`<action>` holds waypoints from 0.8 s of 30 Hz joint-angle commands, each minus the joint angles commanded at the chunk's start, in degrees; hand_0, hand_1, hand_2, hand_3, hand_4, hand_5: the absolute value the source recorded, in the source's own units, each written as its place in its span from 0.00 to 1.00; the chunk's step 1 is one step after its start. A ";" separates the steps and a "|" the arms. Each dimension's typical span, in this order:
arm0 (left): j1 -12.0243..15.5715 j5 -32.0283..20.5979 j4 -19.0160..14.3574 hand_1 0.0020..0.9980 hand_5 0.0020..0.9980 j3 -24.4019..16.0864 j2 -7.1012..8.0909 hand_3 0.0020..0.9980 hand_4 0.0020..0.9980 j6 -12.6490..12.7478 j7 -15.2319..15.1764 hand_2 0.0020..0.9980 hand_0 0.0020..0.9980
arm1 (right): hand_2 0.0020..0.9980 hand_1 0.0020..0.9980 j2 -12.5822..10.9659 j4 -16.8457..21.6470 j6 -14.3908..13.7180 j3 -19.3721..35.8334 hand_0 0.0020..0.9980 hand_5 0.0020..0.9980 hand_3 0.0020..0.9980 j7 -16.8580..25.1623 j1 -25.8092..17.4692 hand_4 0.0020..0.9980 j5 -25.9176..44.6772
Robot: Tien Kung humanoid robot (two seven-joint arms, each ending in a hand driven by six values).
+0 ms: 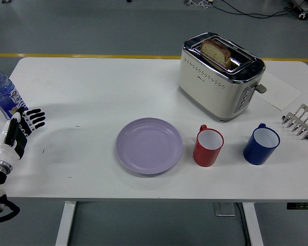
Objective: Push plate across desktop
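Note:
A round lilac plate [149, 145] lies flat on the white table [92, 87], a little left of centre near the front edge. My left hand [23, 125] is over the table's left edge, well to the left of the plate and apart from it. Its fingers [35, 115] are spread and hold nothing. My right hand is not in the picture.
A red mug [208, 147] stands just right of the plate, a blue mug [261, 144] further right. A cream toaster [219, 75] with bread stands behind them. A water bottle [1, 93] stands at the left edge by my hand. A metal rack [300, 121] is at the far right.

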 joint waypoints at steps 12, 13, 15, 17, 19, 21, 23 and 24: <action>0.47 0.56 -1.77 0.69 1.00 -1.05 0.31 0.59 0.54 0.28 1.19 0.65 0.69 | 0.70 0.67 0.01 0.00 0.02 0.13 0.69 0.23 0.61 -0.15 0.08 0.47 -0.43; 0.44 0.71 -1.88 0.69 1.00 -1.06 0.31 0.59 0.54 0.28 1.41 0.65 0.69 | 0.70 0.67 0.00 0.00 0.03 0.16 0.69 0.23 0.61 -0.15 0.07 0.47 -0.51; 0.39 1.06 -2.12 0.69 1.00 -1.08 0.32 0.59 0.54 0.21 1.95 0.65 0.69 | 0.70 0.67 -0.04 0.00 0.06 0.23 0.69 0.23 0.61 -0.14 0.07 0.47 -0.69; 0.33 1.21 -2.19 0.69 1.00 -1.21 0.32 0.59 0.54 0.10 2.26 0.65 0.69 | 0.70 0.67 -0.06 0.00 0.06 0.20 0.69 0.23 0.61 -0.11 0.11 0.47 -0.67; 0.32 1.28 -2.21 0.69 1.00 -1.33 0.32 0.59 0.54 0.01 2.45 0.65 0.69 | 0.70 0.67 -0.06 0.00 0.05 0.17 0.69 0.23 0.61 -0.09 0.12 0.47 -0.61; 0.27 1.53 -2.26 0.69 1.00 -1.75 0.28 0.59 0.54 -0.26 2.92 0.65 0.69 | 0.70 0.67 -0.07 0.00 0.05 0.13 0.69 0.23 0.61 -0.06 0.14 0.47 -0.56; 0.19 1.59 -2.32 0.69 1.00 -2.04 0.22 0.59 0.54 -0.29 3.03 0.65 0.69 | 0.70 0.67 -0.08 0.00 0.05 0.10 0.69 0.23 0.61 -0.03 0.18 0.47 -0.51; 0.12 1.57 -2.36 0.68 1.00 -2.18 0.18 0.58 0.53 -0.22 3.02 0.65 0.69 | 0.70 0.67 -0.08 0.00 0.03 0.08 0.69 0.23 0.61 -0.03 0.20 0.47 -0.45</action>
